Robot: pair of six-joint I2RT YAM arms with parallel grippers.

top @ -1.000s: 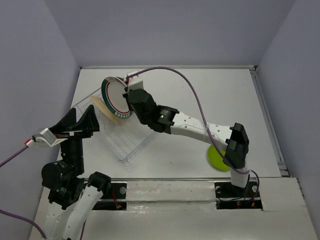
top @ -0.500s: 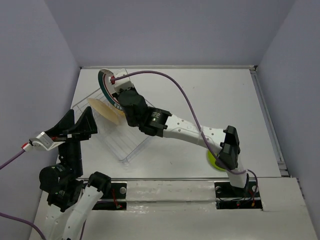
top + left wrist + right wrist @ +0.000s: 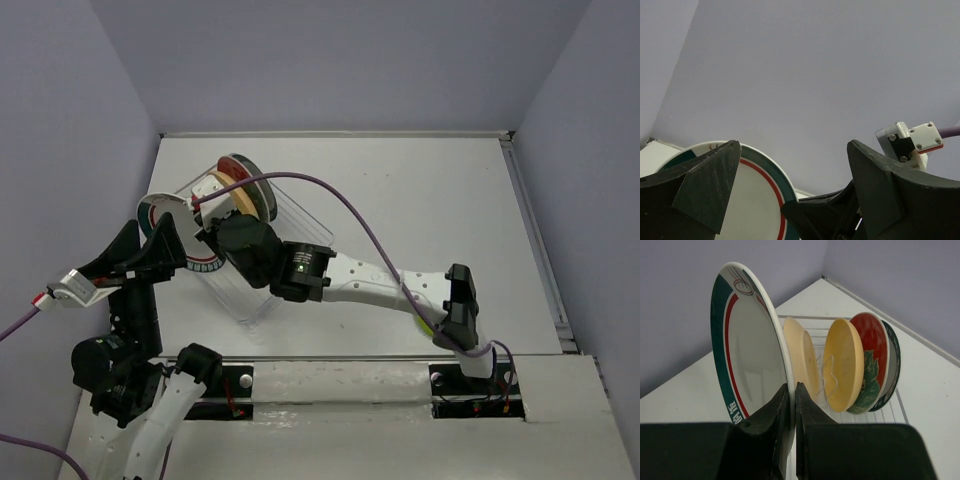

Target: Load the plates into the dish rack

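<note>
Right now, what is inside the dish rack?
Standing on edge in the dish rack: beige plate, orange-yellow plate, red plate, then a teal-rimmed plate mostly hidden behind it. The held plate in the right gripper covers the rack's left corner.

Dish rack (image 3: 292,224) on left half of table (image 3: 420,180); four plates (image 3: 842,365) upright in its far end, fifth plate (image 3: 747,360) upright beside them in right pincer (image 3: 790,390), sixth plate (image 3: 425,318) flat, well right.

White table (image 3: 420,190) enclosed by plain lavender-grey walls (image 3: 330,60); raised white ledge (image 3: 340,375) along its near edge.
</note>
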